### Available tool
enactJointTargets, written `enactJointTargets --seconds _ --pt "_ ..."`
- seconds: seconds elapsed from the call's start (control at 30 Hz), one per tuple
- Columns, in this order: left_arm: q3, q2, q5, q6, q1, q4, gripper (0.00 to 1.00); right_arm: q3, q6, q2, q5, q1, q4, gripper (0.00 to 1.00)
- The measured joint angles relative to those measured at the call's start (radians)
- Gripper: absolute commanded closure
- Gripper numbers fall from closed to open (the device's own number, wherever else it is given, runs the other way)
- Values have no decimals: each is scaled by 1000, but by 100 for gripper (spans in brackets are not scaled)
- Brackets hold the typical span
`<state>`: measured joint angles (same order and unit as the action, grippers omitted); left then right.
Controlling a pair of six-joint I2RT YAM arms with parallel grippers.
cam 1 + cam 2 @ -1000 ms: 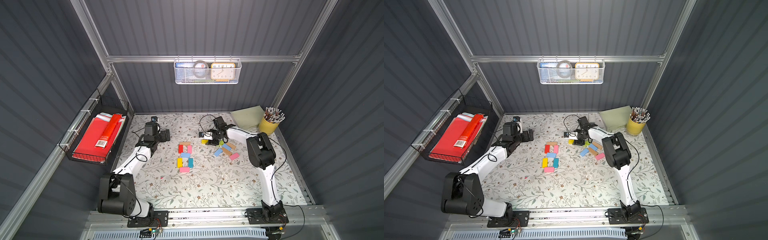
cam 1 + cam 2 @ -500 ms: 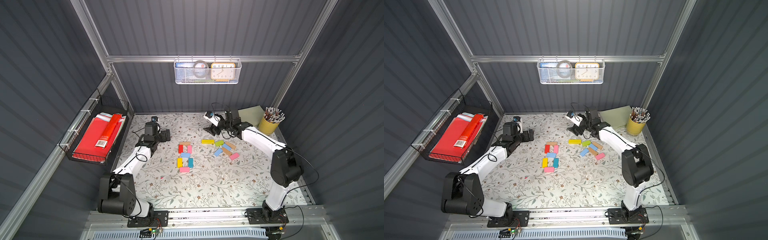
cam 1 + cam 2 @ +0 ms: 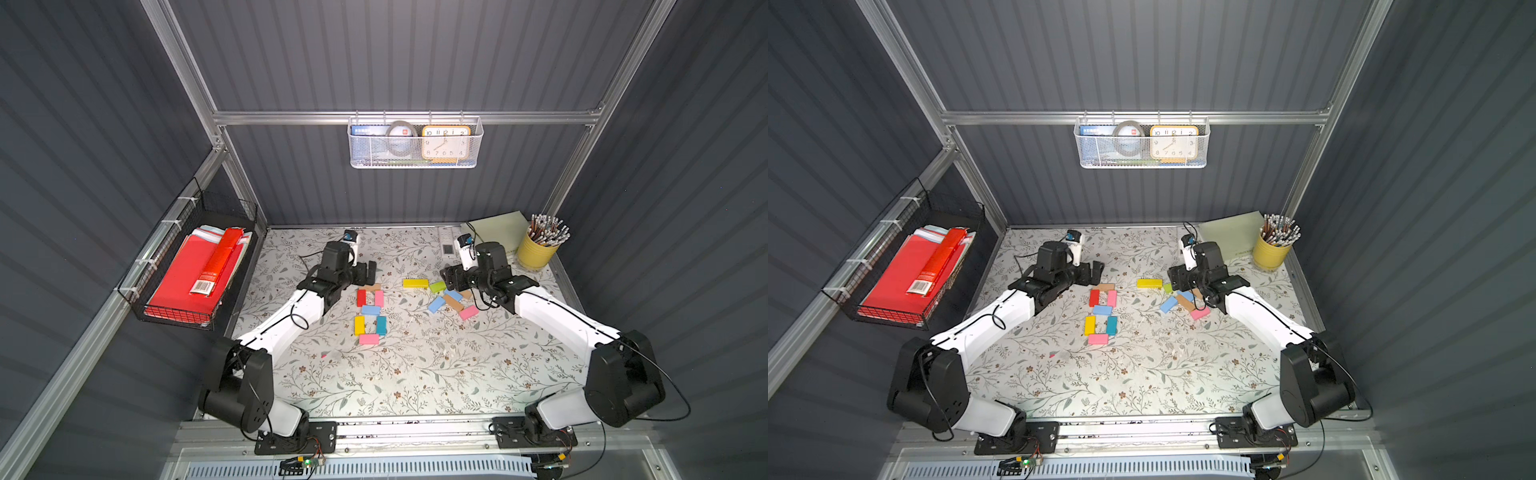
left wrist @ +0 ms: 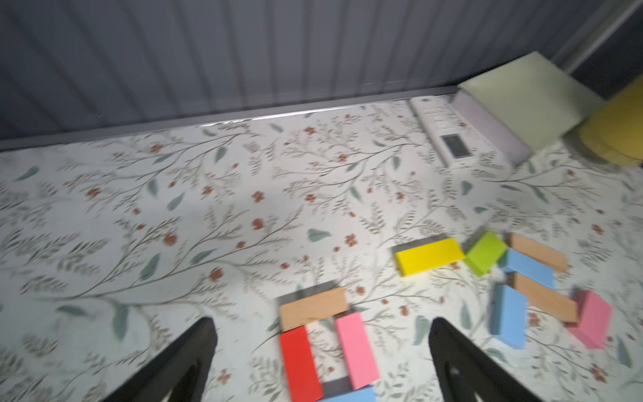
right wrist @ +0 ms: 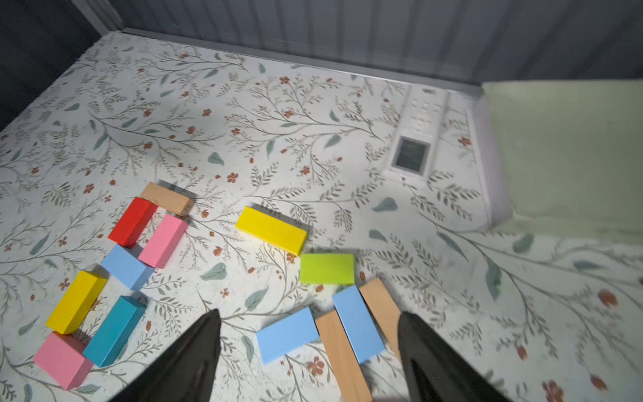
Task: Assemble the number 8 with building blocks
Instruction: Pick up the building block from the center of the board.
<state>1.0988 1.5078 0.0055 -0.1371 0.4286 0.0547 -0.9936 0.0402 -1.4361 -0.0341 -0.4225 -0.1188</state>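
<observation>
- The table (image 3: 415, 374) with its leaf-and-flower cover is the biggest thing in front of me, and everything I work with lies around its middle.
- A black wire rack (image 3: 174, 316) hangs on the wall on my left. It holds red folders (image 3: 178, 282) and a long red carton (image 3: 216, 266).
- A white mesh basket (image 3: 415, 161) hangs on the back wall with an orange clock (image 3: 445, 143) inside.
- A pale green pad (image 3: 498, 226) lies in the far corner on my right.
- My left gripper (image 3: 369, 271) sits just on the back-wall side of the figure. Its fingers (image 4: 195, 351) are spread wide with nothing between them.
- My right gripper (image 3: 446, 283) is at the loose pile. Its fingers (image 5: 195, 351) are also apart and clamp nothing.
- A yellow cup (image 3: 534, 255) full of pencils stands just beside the pad.
- The number 8 (image 3: 370, 310) lies flat mid-table, nearer my left arm:
  - a tan block (image 3: 370, 286) on top;
  - red (image 3: 361, 297) and pink (image 3: 378, 298) as the upper sides;
  - light blue as the middle bar;
  - yellow (image 3: 359, 325) and teal (image 3: 381, 325) as the lower sides;
  - pink (image 3: 368, 339) closing the bottom.
- A white remote (image 3: 446, 246) lies by the back edge.
- The spare building blocks (image 3: 453, 302) huddle on my right, touching one another: two light blue, two tan and one pink.
- A loose yellow block (image 3: 415, 283) lies between the figure and the pile.
- A green block (image 3: 437, 286) sits just beside that yellow one, right at my right fingertips.
</observation>
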Motion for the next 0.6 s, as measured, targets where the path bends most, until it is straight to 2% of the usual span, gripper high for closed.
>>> enactJointTargets --seconds 0.33,0.6 --pt "280 267 7 -5 286 80 4 83 148 86 44 135 -70 16" --pt "413 499 6 -9 389 167 9 153 203 181 1 246 -88 16"
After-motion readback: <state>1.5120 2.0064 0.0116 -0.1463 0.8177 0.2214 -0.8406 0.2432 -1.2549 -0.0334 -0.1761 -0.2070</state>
